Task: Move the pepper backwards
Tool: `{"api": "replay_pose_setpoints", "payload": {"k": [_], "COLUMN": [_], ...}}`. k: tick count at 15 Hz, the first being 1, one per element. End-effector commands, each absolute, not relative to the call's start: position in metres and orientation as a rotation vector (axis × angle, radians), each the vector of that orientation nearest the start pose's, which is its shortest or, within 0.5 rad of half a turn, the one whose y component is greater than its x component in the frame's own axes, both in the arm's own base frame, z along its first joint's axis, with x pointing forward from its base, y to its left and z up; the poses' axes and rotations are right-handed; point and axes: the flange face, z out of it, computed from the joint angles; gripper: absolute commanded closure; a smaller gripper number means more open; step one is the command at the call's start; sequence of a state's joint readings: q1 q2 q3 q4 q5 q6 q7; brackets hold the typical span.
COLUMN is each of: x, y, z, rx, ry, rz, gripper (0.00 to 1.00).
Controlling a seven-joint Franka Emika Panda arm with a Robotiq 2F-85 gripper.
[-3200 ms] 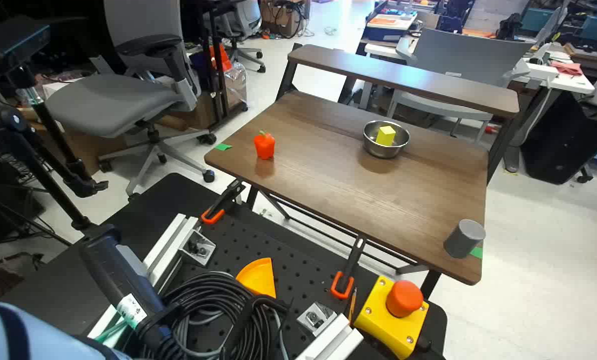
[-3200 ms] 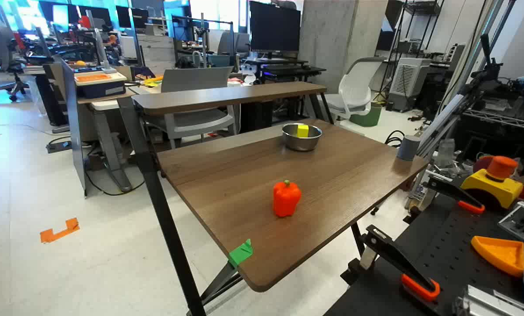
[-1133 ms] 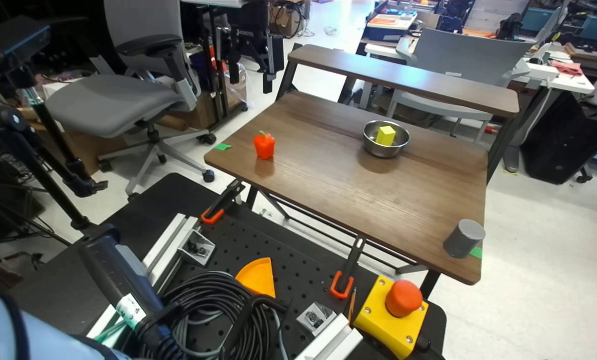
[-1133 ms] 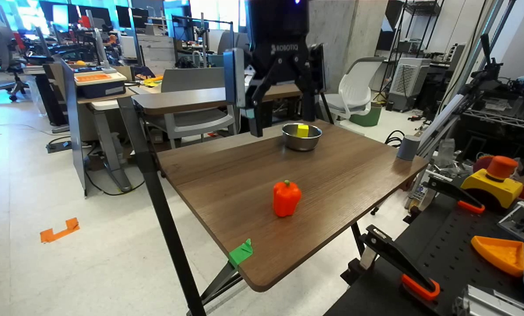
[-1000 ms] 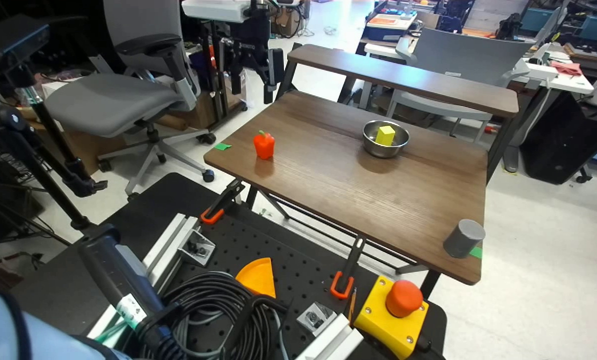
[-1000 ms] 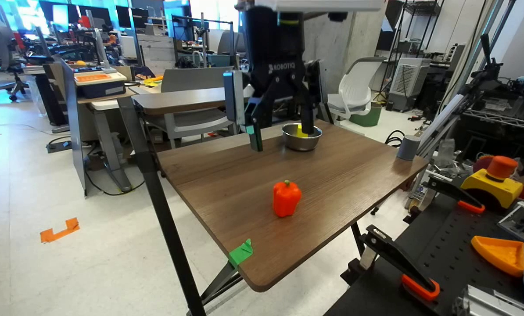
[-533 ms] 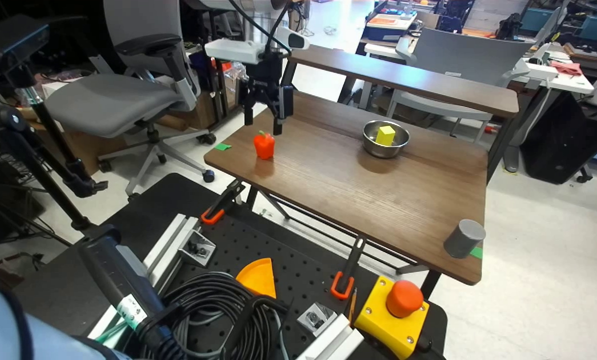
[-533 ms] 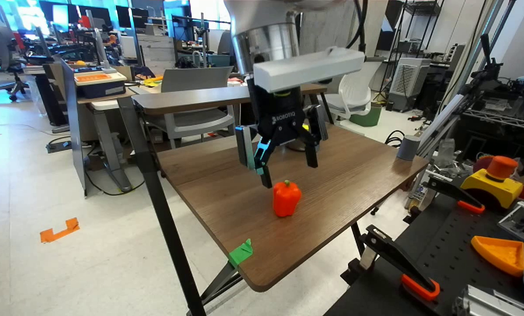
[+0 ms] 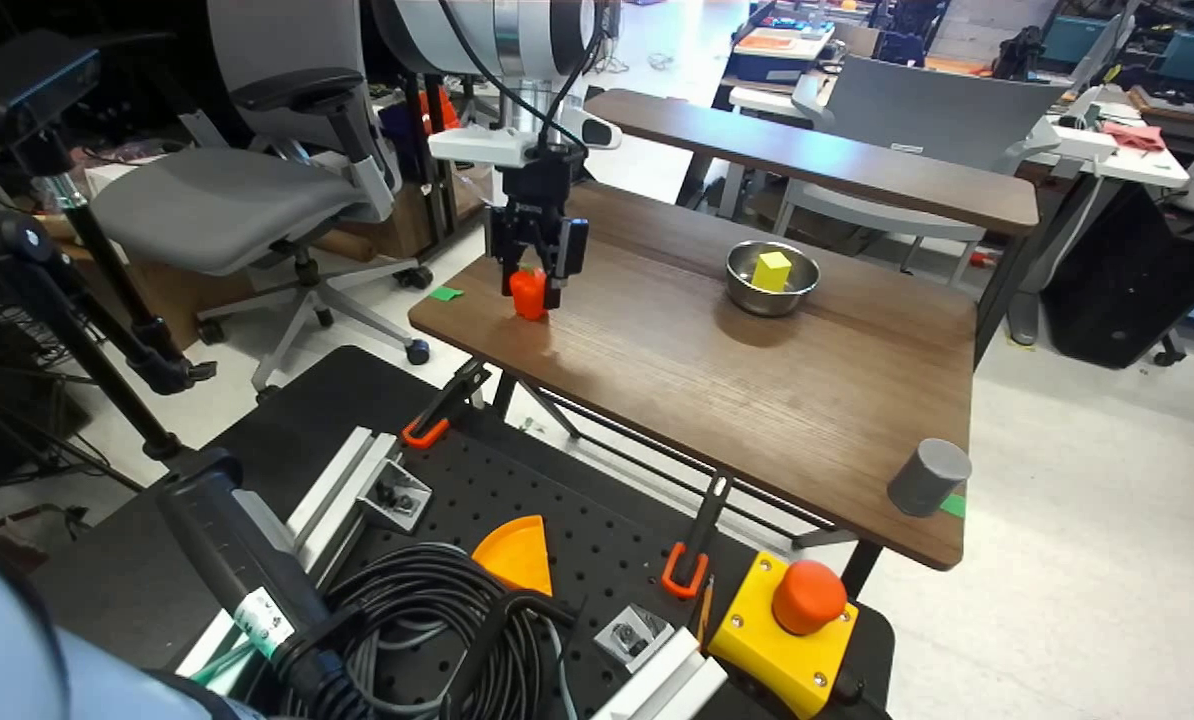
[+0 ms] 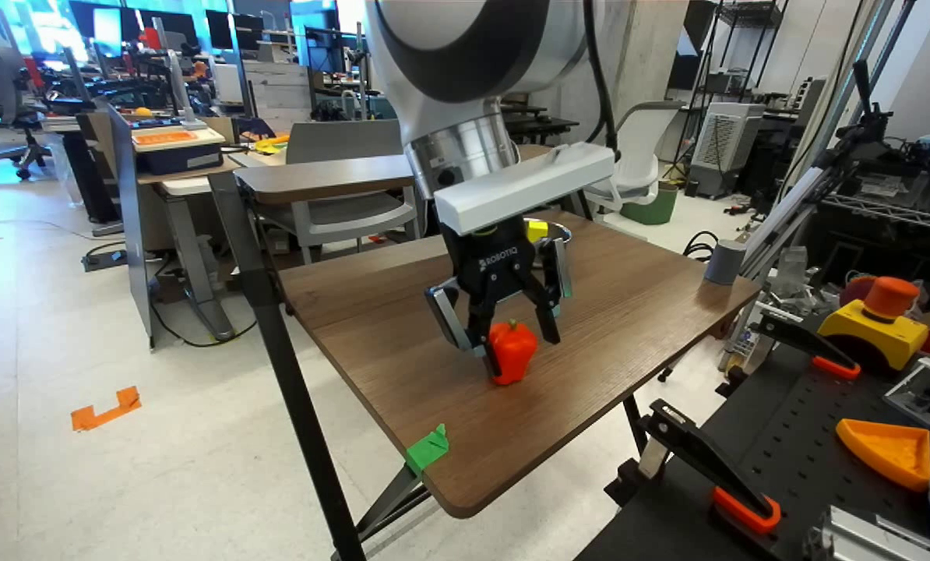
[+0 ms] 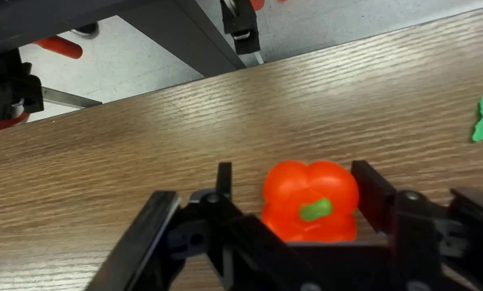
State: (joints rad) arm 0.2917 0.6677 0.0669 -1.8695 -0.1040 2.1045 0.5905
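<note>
Holding the gripper wide astride the upright pepper on the table, seemingly to pinch from both flanks. Showing, in the wrist view, a gap at its nine o'clock, little or none at three; likely to nudge it.

You see a red-orange bell pepper with a lime-green stem, and your black two-fingered hand with white lettering. Your brown rectangular bench is streaked with wood grain. You see a silvery round metal bowl, yellow cube, grey cylinder and green tape scraps.
</note>
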Motion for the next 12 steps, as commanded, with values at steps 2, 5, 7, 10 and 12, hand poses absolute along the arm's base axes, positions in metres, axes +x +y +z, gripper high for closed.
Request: {"api": "replay_pose_setpoints", "payload": {"k": [2, 5, 7, 10, 12], "x": [0.559, 0.57, 0.582, 0.615, 0.643], "y": [0.216, 0.217, 0.213, 0.202, 0.186], "z": [0.125, 0.139, 0.155, 0.177, 0.188], "rx": [-3.305, -3.29, -3.257, -3.22, -3.183], "ry": [0.277, 0.292, 0.289, 0.342, 0.424], "rz": [0.657, 0.622, 0.626, 0.598, 0.589], "gripper": [0.65, 0.78, 0.78, 0.78, 0.78]}}
